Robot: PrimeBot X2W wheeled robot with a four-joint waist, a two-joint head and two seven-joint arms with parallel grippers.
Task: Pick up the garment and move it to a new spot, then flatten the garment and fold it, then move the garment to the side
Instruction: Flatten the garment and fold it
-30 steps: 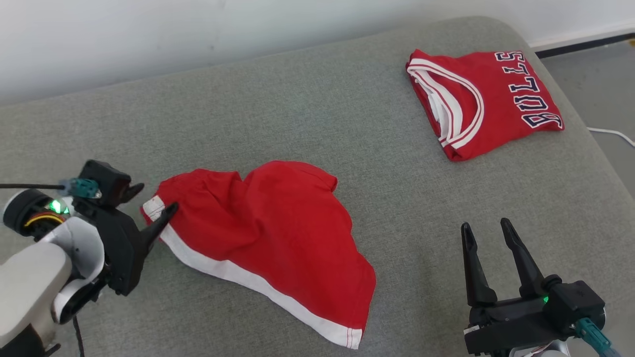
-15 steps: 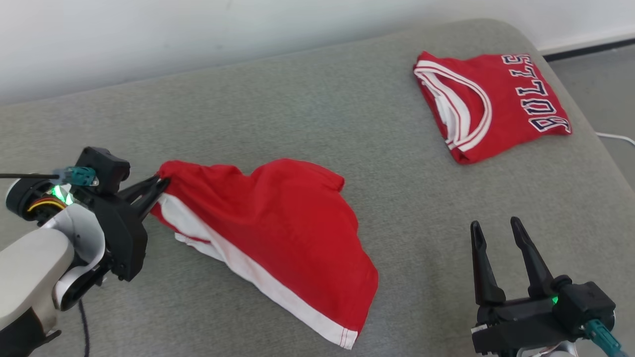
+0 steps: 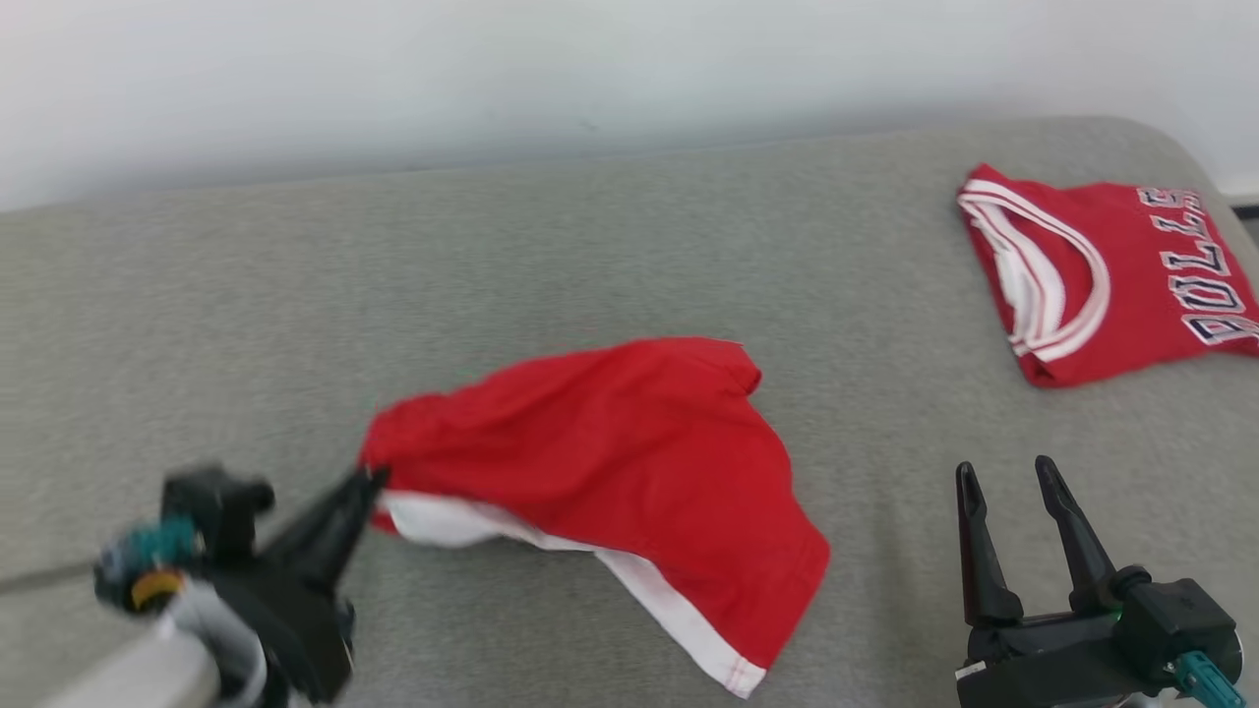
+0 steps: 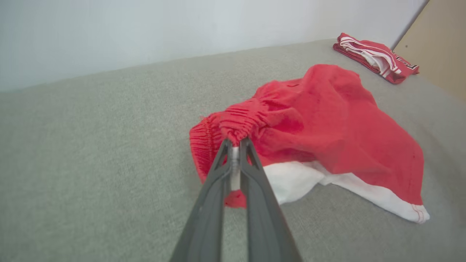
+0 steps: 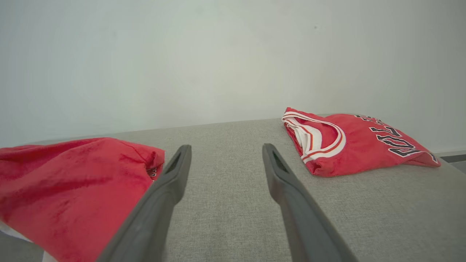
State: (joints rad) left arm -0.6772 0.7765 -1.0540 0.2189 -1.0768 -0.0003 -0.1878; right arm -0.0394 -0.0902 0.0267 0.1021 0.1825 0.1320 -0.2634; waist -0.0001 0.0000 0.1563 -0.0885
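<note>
Shift since earlier: left fingers [image 4: 225,156], spread around an edge of the red cloth shorts with a white hem band [image 3: 629,433] a second ago, have clamped on it and raised it. The head view has also swung, which is camera motion.
Left fingers: 7 o'clock in the head view, clenched on the gathered elastic waistband.
Right fingers [image 3: 977,531]: 5 o'clock, released and spread wide, holding nothing, apart from the shorts.
Shorts, place: centre of the grey woven upholstered seat [image 3: 295,295]. The pinched end is lifted and the rest trails toward 4 o'clock.
Shorts, handling: likely light, limp and unbreakable, so they will drape and drag. The ribbed waistband looks the firmest hold, and its other corner suits a second grip.
Shorts, texture: thin matte weave, puckered at the elastic, with a stitched white hem.
Far: folded red jersey with white trim and dark lettering [image 3: 1111,285] at 2 o'clock, well apart.
</note>
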